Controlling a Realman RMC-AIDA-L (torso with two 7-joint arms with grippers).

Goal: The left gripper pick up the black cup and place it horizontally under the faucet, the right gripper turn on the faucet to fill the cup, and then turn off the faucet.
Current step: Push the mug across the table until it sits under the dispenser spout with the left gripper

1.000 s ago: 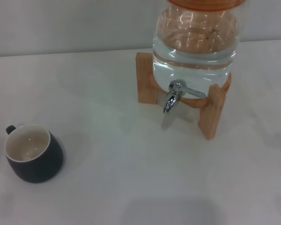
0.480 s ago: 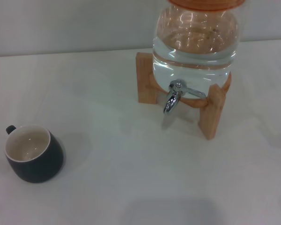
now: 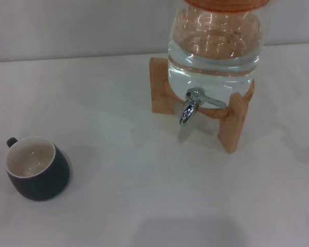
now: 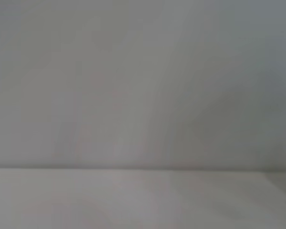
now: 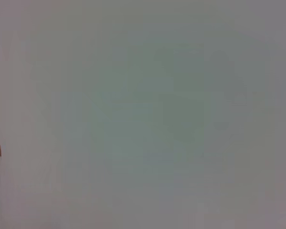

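The black cup (image 3: 37, 169) is seen upright at the lower left of the head view, well apart from the faucet (image 3: 191, 106) at upper right, whereas neither wrist view shows them, and no gripper is shown, so finger state cannot be told.

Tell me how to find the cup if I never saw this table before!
Start at the big glass water jar on its wooden stand, far right. Look toward the near left of the white table: the black cup stands alone, upright, dark outside, cream inside, with a tiny handle.
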